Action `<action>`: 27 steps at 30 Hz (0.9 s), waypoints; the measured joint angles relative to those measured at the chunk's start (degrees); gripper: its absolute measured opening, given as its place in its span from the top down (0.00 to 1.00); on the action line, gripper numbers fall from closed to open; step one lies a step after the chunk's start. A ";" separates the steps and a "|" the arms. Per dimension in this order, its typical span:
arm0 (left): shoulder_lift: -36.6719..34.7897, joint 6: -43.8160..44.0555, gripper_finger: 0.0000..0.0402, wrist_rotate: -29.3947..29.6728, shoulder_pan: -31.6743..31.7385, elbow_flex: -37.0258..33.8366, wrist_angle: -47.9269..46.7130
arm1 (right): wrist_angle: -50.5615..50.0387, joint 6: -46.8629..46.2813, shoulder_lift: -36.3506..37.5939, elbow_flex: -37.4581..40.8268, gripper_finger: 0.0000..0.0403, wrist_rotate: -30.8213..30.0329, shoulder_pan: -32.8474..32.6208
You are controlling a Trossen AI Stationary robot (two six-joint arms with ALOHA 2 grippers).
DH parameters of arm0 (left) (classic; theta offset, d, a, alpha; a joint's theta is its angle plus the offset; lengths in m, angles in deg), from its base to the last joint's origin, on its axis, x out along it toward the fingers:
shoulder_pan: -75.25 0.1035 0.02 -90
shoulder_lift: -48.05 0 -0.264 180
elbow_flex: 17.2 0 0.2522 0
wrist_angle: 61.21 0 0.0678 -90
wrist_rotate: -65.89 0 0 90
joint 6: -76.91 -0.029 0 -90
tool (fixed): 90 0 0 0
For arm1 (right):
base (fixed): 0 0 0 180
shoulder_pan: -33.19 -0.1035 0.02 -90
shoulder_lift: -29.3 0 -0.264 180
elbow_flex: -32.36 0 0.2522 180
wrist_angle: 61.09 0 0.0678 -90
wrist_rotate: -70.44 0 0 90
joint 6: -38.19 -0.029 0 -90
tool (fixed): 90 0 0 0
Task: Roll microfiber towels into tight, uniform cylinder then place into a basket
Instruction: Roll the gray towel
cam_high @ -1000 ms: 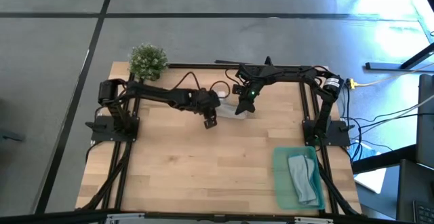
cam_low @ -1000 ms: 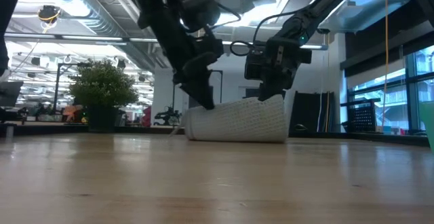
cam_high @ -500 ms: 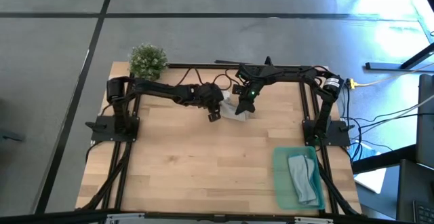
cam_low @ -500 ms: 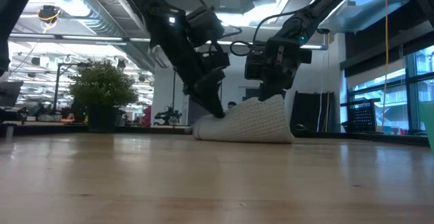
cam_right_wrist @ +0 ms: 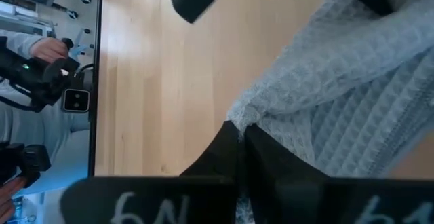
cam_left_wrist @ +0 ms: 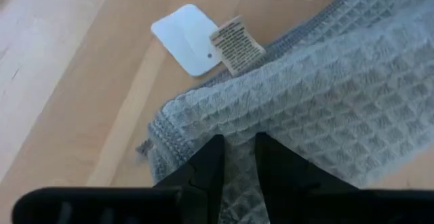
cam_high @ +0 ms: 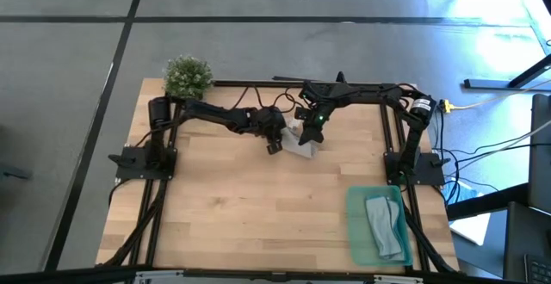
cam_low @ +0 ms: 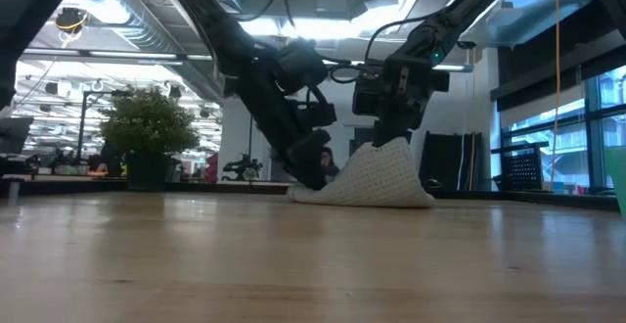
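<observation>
The light grey waffle-weave towel point(cam_high: 301, 145) lies bunched at the table's far middle, peaked like a tent in the low view point(cam_low: 372, 178). My right gripper point(cam_high: 309, 135) is shut on its top. My left gripper point(cam_high: 275, 145) is at the towel's left end, low on the table, part open. Two white tags point(cam_left_wrist: 203, 39) lie on the wood by the towel's edge. The green basket point(cam_high: 357, 232) stands at the near right and holds the pale blue towel point(cam_high: 385, 225), which lies inside it. My left gripper rests on the grey towel's hemmed left end point(cam_left_wrist: 237, 142) with its two fingers part open, coming slanting down from the table's left point(cam_low: 311, 174). That end lies on the table. My right gripper pinches a raised fold on the towel's top point(cam_right_wrist: 252, 119) between its shut fingers, pointing down from above point(cam_low: 391, 143). The cloth slopes down from the fingers on both sides, and its lower part rests on the table.
A small bushy green plant point(cam_high: 188, 76) stands at the far left corner. Bare wood point(cam_high: 250, 206) spreads over the near and left parts of the table. In the right wrist view a person's hand point(cam_right_wrist: 47, 47) shows beyond the table.
My left gripper has gone toward the table's right edge and down, onto the towel's left end. The towel, a low roll a second ago, has been pushed in from the left and now stands as a peak under my right gripper, which has kept still.
</observation>
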 joint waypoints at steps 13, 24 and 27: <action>1.06 0.22 0.80 -2.58 0.26 0.13 0.10 | -0.73 0.02 0.00 -0.70 0.75 -10.62 0.56; 1.10 0.36 0.80 -2.40 0.00 0.07 -0.50 | -14.25 3.82 0.13 -7.34 0.71 -4.30 3.23; 1.10 0.35 0.80 -2.39 0.00 0.04 -0.54 | -15.29 3.32 0.14 -8.22 0.73 -1.41 2.86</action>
